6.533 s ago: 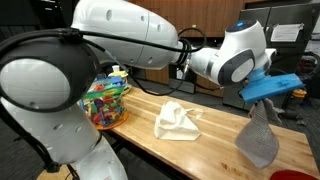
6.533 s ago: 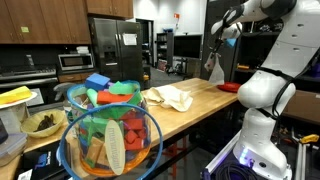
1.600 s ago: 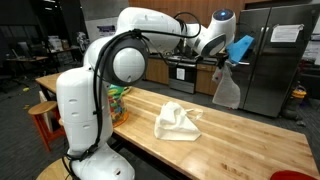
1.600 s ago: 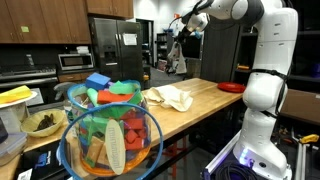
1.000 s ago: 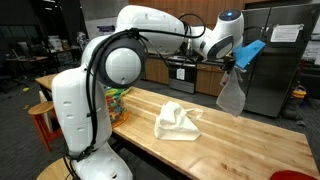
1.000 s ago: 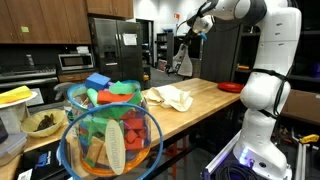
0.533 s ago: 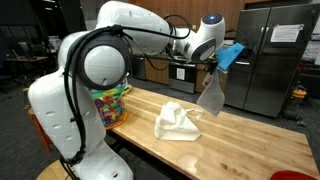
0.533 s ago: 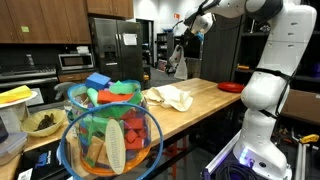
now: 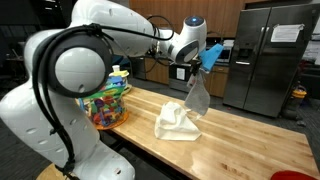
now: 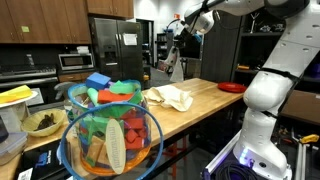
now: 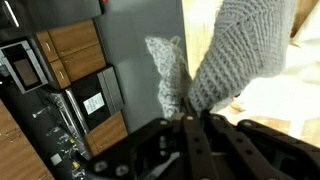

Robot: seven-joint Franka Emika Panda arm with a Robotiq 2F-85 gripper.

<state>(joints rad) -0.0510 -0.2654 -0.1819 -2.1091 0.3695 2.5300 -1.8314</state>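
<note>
My gripper (image 9: 203,68) is shut on the top of a grey knitted cloth (image 9: 198,97) and holds it hanging above the wooden table (image 9: 250,145). The cloth dangles beside a crumpled cream cloth (image 9: 177,121) that lies on the table. In an exterior view the gripper (image 10: 177,41) and grey cloth (image 10: 169,65) show beside the cream cloth (image 10: 171,97). In the wrist view the grey cloth (image 11: 235,50) hangs from between the closed fingers (image 11: 170,130), with the gripper (image 11: 196,122) at the bottom.
A blue-rimmed container of colourful toys (image 9: 108,100) stands at one end of the table, large in an exterior view (image 10: 110,130). A red plate (image 10: 229,87) lies at the far end. Fridges (image 9: 265,55) and cabinets stand behind.
The arm has swung back along the table with the grey cloth, from the far end toward the cream cloth, and the cloth now hangs higher beside it.
</note>
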